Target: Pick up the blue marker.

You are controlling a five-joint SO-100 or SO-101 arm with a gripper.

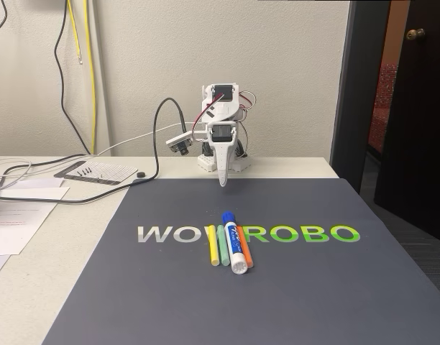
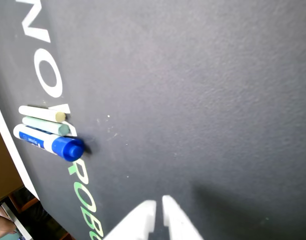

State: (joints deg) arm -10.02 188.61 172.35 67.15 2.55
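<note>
The blue marker [image 1: 234,245], a thick white barrel with a blue cap at its far end, lies on the dark grey mat [image 1: 299,287] over the printed letters. A thin orange stick [image 1: 246,253] touches it on the right; pale green [image 1: 223,246] and yellow [image 1: 213,247] sticks lie to its left. The arm is folded at the back of the table, and my gripper [image 1: 222,182] points down over the mat's far edge, shut and holding nothing, well behind the marker. In the wrist view the marker [image 2: 45,142] is at the left, far from the shut gripper [image 2: 158,202] at the bottom.
Black cables [image 1: 157,154] and a white card [image 1: 98,172] lie on the table at the back left, with papers [image 1: 19,215] along the left edge. A dark door [image 1: 414,115] stands to the right, past the table edge.
</note>
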